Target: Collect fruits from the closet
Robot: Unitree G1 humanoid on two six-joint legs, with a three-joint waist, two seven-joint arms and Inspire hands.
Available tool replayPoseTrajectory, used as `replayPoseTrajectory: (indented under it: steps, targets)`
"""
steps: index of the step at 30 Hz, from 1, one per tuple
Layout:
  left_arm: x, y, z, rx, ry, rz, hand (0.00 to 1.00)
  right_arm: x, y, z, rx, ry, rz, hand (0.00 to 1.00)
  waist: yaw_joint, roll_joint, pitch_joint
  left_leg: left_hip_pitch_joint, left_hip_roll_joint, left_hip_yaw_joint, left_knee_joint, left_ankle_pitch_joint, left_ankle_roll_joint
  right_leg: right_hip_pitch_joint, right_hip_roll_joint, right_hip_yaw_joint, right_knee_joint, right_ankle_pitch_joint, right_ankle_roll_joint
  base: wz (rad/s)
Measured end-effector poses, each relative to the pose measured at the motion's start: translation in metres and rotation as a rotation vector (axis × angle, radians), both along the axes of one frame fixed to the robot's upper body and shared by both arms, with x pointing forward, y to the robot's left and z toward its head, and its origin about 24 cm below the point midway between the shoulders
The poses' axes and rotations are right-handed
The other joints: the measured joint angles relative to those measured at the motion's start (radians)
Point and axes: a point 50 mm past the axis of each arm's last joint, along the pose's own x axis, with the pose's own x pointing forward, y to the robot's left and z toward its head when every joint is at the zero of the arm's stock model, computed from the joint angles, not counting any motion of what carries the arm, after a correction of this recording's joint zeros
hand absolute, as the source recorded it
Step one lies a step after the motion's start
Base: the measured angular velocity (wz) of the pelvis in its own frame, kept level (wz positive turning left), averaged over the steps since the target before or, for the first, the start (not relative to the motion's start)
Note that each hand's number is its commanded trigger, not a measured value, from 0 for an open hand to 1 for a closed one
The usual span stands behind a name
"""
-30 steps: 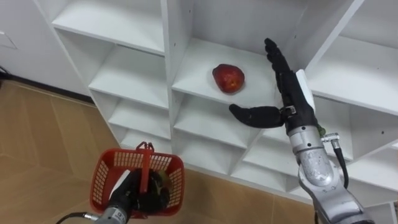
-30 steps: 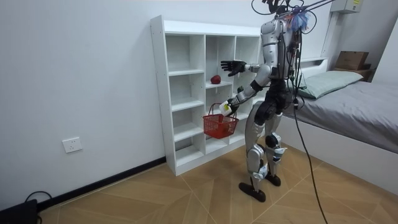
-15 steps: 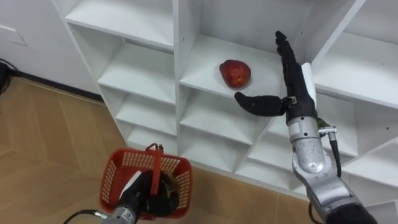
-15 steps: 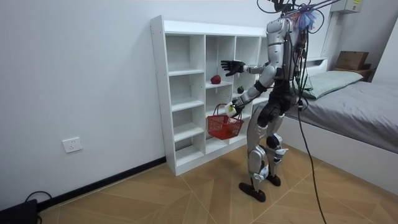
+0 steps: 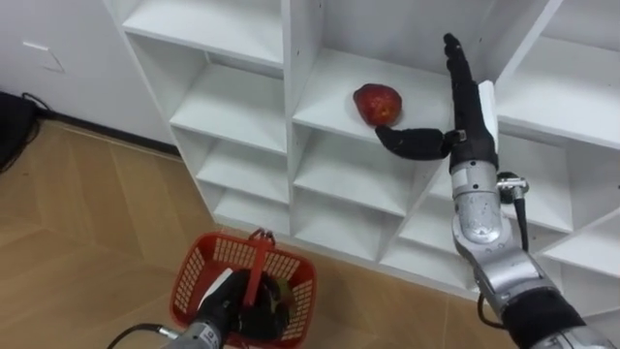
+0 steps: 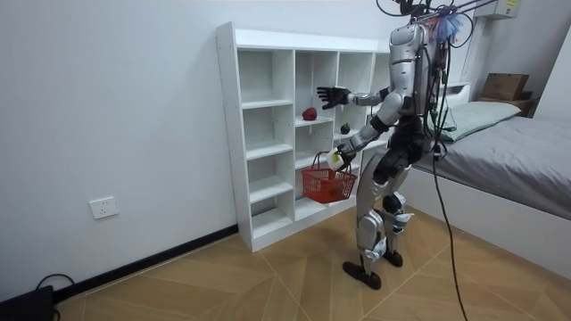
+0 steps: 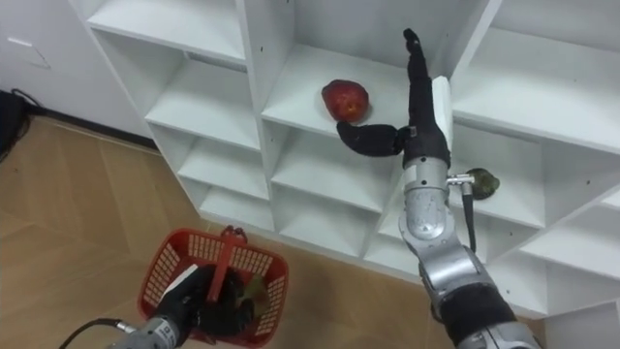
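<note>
A red apple (image 5: 377, 104) lies on a middle shelf of the white closet (image 5: 291, 58). My right hand (image 5: 472, 121) is open and raised just right of the apple, fingers pointing up. Its thumb stretches toward the fruit and ends just below its right side. Low in the view, my left hand (image 5: 229, 310) is shut on the upright handle of a red plastic basket (image 5: 197, 281). A greenish-yellow fruit lies inside the basket. A small green fruit (image 7: 482, 182) sits on a shelf behind my right forearm. In the room view I stand facing the closet (image 6: 268, 134).
The closet has several open white compartments around the apple. Wooden floor (image 5: 87, 223) lies below and to the left. In the room view a bed (image 6: 508, 143) stands close behind me at the room view's right, and a wall socket (image 6: 103, 208) is at the left.
My right hand has closed in on the apple, its thumb now right beside it. The basket has moved sideways along the closet. The eye view has shifted.
</note>
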Motion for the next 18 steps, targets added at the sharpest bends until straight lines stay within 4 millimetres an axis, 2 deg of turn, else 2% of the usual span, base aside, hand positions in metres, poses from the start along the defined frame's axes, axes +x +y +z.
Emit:
replayPoseTrajectory:
  steps: [7,14,18]
  targets:
    - [0.0009,-0.0031,0.0001,-0.008,0.000,-0.002,1.00,0.0007,0.0077,-0.0031,0.015,0.029,0.001,0.00,0.025,-0.001,0.0001,-0.014,-0.001,0.001,-0.014,0.014,0.003,-0.019,0.000,0.001,0.002,0.003,-0.010,0.04]
    - [-0.0026,-0.0023,-0.0055,-0.003,0.028,0.030,1.00,0.0004,0.0079,-0.0030,0.036,0.024,-0.020,0.00,0.021,-0.001,0.0023,-0.014,-0.003,0.001,-0.027,0.012,0.002,-0.019,-0.002,-0.001,0.000,-0.002,-0.010,0.02]
    - [0.0008,-0.0085,-0.0069,-0.015,0.029,0.070,1.00,-0.0005,0.0111,-0.0042,0.062,0.025,-0.032,0.00,0.020,0.003,0.0070,-0.015,-0.003,0.002,-0.032,0.009,0.001,-0.021,0.000,0.001,-0.004,-0.007,-0.009,0.00]
